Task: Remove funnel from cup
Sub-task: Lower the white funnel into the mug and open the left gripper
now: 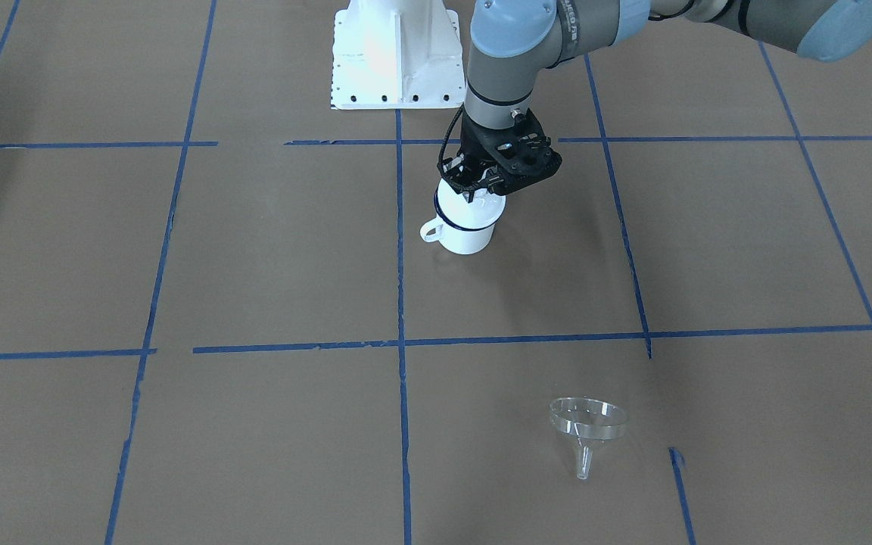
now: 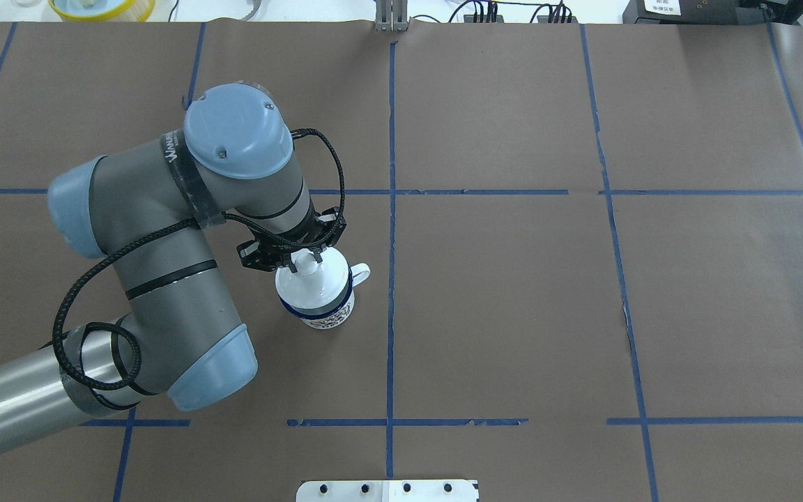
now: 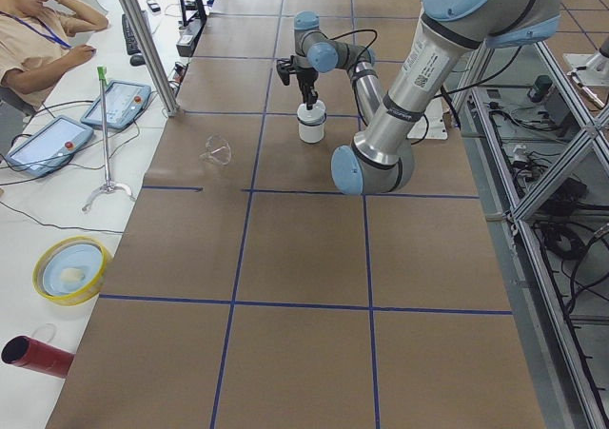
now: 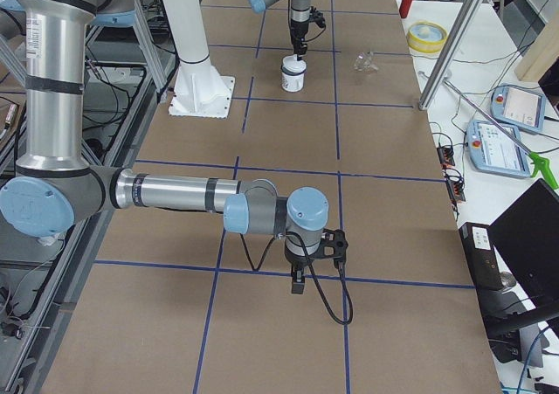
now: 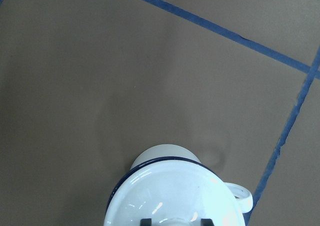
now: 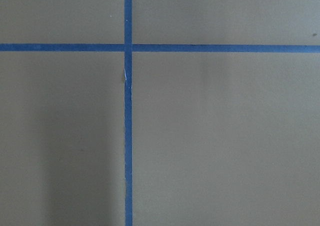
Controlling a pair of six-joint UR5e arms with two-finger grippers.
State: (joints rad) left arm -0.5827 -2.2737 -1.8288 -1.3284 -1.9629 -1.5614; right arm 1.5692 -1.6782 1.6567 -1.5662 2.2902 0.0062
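Note:
The cup (image 1: 470, 235) is a white enamel mug with a dark blue rim, standing upright mid-table, handle (image 1: 431, 229) to the side. A white domed lid (image 2: 314, 282) with a knob covers its mouth. My left gripper (image 2: 307, 261) is straight above it, fingers closed around the knob; its fingertips (image 5: 145, 221) show over the lid (image 5: 170, 196) in the left wrist view. The clear funnel (image 1: 587, 424) lies on its side on the table, far from the cup; it also shows in the exterior left view (image 3: 218, 149). My right gripper (image 4: 297, 285) hangs over bare table; it is open.
The white robot base plate (image 1: 394, 60) sits behind the cup. Blue tape lines cross the brown table. A yellow bowl (image 3: 71, 269), a red cylinder (image 3: 38, 355), teach pendants (image 3: 119, 101) and a seated person (image 3: 38, 29) are off the table's side opposite the base plate.

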